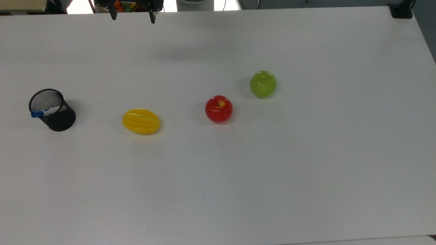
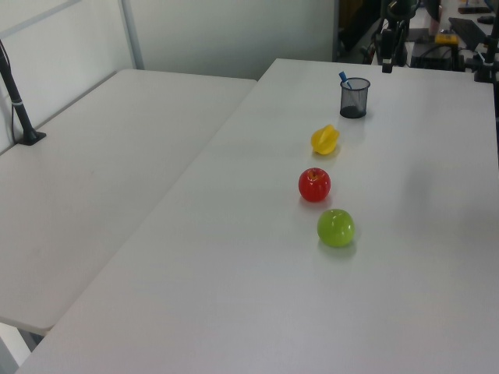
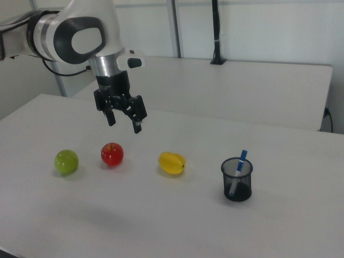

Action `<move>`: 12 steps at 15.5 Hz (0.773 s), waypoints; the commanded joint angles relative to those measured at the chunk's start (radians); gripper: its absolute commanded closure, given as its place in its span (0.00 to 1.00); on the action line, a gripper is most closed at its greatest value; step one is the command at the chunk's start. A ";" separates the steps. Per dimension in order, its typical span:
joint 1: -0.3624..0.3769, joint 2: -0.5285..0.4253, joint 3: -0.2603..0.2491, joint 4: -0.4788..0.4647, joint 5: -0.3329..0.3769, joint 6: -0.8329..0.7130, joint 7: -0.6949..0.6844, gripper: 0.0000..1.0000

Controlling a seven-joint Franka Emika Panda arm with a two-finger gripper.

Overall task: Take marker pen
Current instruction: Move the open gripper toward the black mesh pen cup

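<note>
The marker pen [image 1: 46,111] stands slanted inside a black mesh pen cup [image 1: 54,110] at the top view's left, its blue cap poking over the rim. In the right view the marker pen [image 3: 241,164] leans in the cup [image 3: 237,181] at the right end of the row. My gripper [image 3: 124,122] hangs open and empty well above the table, off to the side of the row of fruit. In the top view the gripper [image 1: 133,16] sits at the upper edge, far from the cup. The left view shows the marker's blue cap [image 2: 343,77] above the cup [image 2: 355,98].
A yellow ribbed fruit [image 1: 141,121], a red apple [image 1: 218,109] and a green apple [image 1: 263,84] lie in a row to the right of the cup in the top view. A second white table [image 2: 93,179] adjoins on the left view's left.
</note>
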 commanded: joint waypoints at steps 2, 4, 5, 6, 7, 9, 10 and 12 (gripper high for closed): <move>-0.010 -0.020 -0.004 -0.006 -0.001 -0.018 -0.021 0.00; -0.010 -0.021 -0.006 -0.006 -0.001 -0.015 -0.017 0.00; -0.010 -0.021 -0.004 -0.006 -0.001 -0.013 -0.017 0.00; -0.010 -0.020 -0.006 -0.006 -0.001 -0.013 -0.017 0.00; -0.010 -0.018 -0.004 -0.006 -0.001 -0.009 -0.018 0.00; -0.010 -0.012 -0.004 -0.005 0.001 -0.006 -0.020 0.00; -0.010 -0.010 -0.004 -0.005 0.001 0.008 -0.020 0.00; -0.010 0.003 -0.004 -0.005 0.005 0.071 -0.017 0.00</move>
